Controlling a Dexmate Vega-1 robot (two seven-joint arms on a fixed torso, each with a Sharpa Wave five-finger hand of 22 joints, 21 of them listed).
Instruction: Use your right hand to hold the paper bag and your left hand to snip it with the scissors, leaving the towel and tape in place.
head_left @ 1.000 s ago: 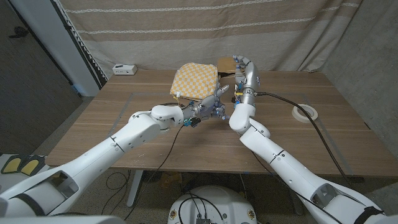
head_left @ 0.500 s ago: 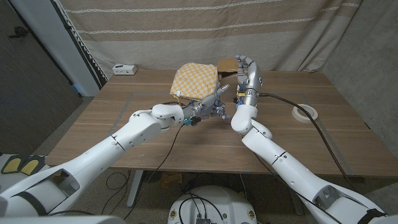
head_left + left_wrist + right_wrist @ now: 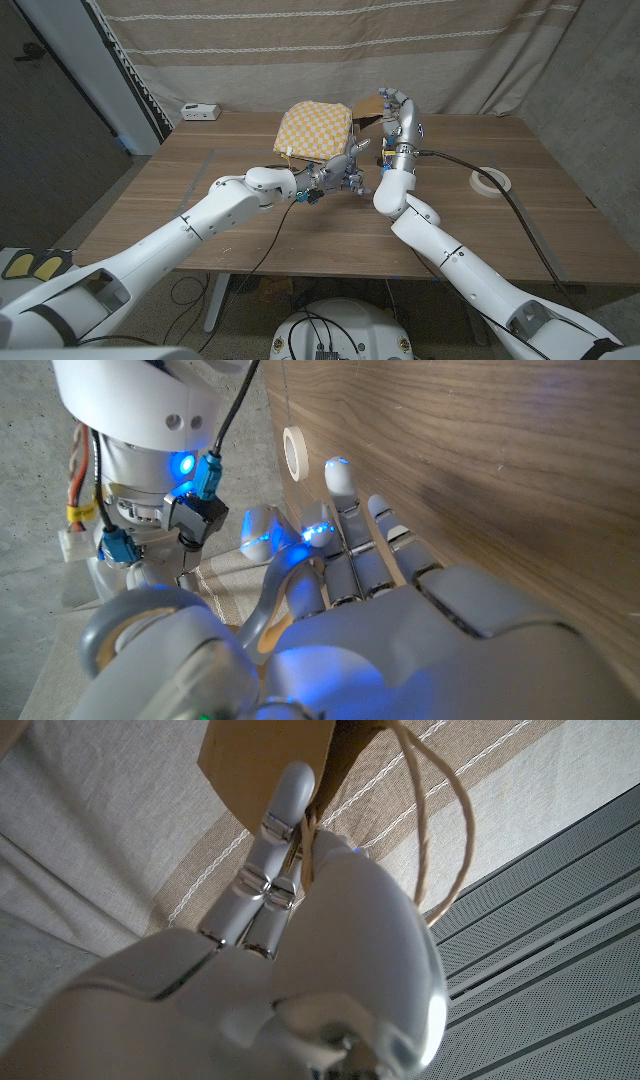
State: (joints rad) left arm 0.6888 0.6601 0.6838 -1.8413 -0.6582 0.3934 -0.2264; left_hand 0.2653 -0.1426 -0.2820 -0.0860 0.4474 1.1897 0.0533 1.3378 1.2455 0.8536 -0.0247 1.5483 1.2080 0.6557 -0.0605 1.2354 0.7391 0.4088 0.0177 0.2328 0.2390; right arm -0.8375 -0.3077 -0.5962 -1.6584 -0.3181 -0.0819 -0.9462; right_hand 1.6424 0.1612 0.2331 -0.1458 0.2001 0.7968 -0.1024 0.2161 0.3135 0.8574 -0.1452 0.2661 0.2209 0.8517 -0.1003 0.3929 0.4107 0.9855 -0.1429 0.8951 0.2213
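Observation:
The brown paper bag [image 3: 367, 108] hangs off the table at the back, just right of the yellow checkered towel [image 3: 313, 128]. My right hand [image 3: 398, 110] holds it up; in the right wrist view the fingers [image 3: 262, 860] pinch the bag [image 3: 262, 758] at its twine handle [image 3: 442, 850]. My left hand [image 3: 342, 170] hovers just in front of the towel, below and left of the bag, fingers curled around the scissors. The left wrist view shows a grey handle loop [image 3: 262, 622] inside that hand [image 3: 350, 590]. The blades are hard to make out. The tape roll [image 3: 492, 181] lies on the table at the right.
A small white box [image 3: 200, 111] sits at the table's back left corner. A black cable [image 3: 520, 215] runs across the right side of the table near the tape. My right forearm [image 3: 150, 450] stands upright close to the left hand. A curtain hangs behind the table.
My right hand still holds the paper bag in about the same place. The left hand has barely moved.

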